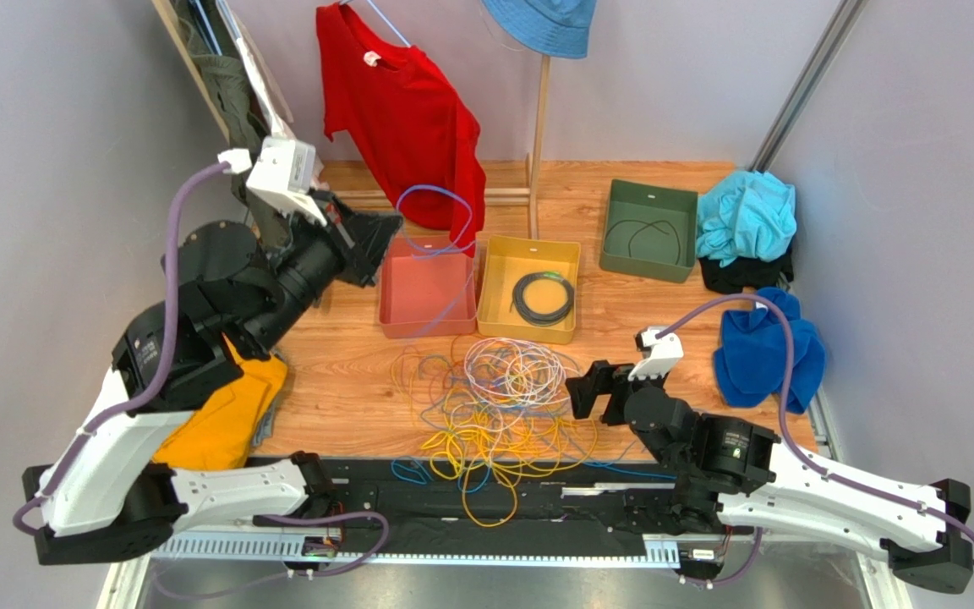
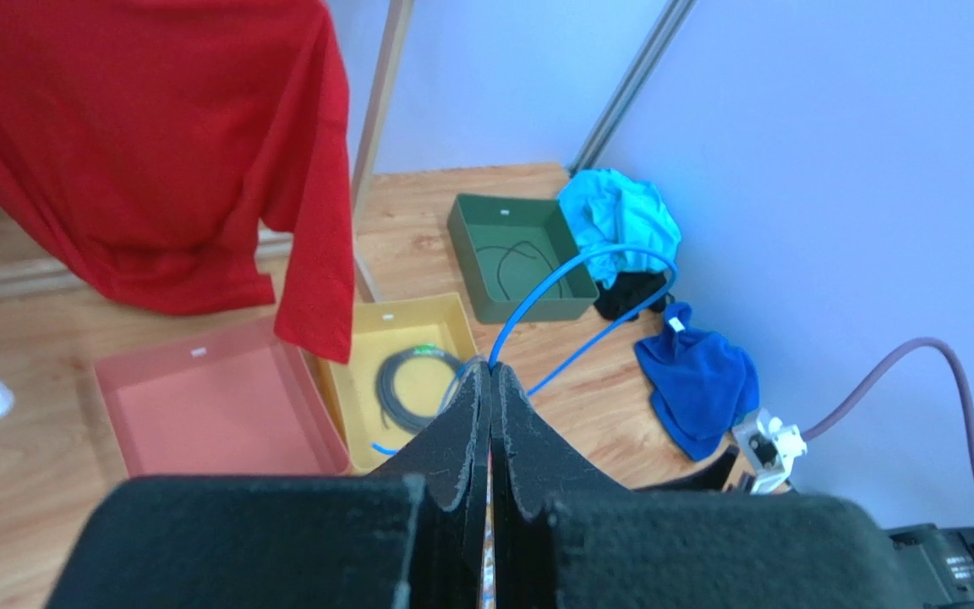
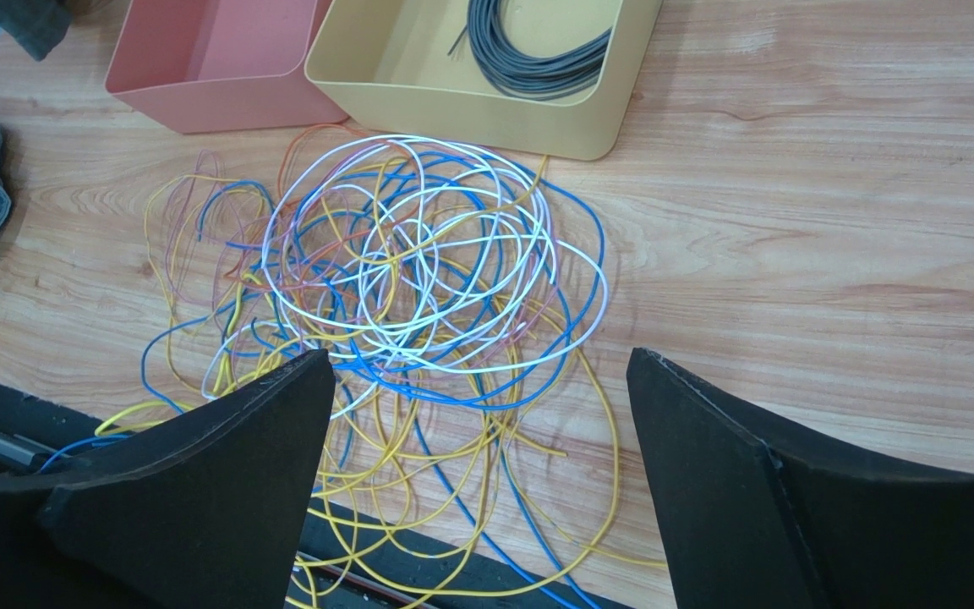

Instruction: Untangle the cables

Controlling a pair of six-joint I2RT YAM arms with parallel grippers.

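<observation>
- While its black fingers press flat together, the left gripper (image 2: 492, 381) pinches a thin blue cable (image 2: 581, 256), held up over the far-left part of the table; the cable loops out in a springy arc beyond the fingertips.
- Right gripper (image 3: 477, 362): jaws spread wide, holding nothing, low at the right edge of the tangle.
- An orange-yellow garment (image 1: 219, 419) lies crumpled at the near left.
- A red T-shirt (image 1: 410, 108) hangs at the far side.
- Pink tray (image 1: 391, 305): a shallow rectangle with smooth walls, just left of the yellow tray (image 1: 495, 286), which holds a neat grey coil (image 1: 543, 298).
- The cables (image 3: 416, 254) lie in a loose heap just near of the two trays: thin glossy loops of yellow, white, blue and pale purple, crossing over one another.
- Green tray (image 1: 619, 229), far right, holds a thin dark wire.
- Teal cloth (image 1: 746, 209) and blue cloth (image 1: 765, 349) lie bunched on the right.
- Wooden table (image 1: 657, 317): pale plank grain, with plain grey walls around it.
</observation>
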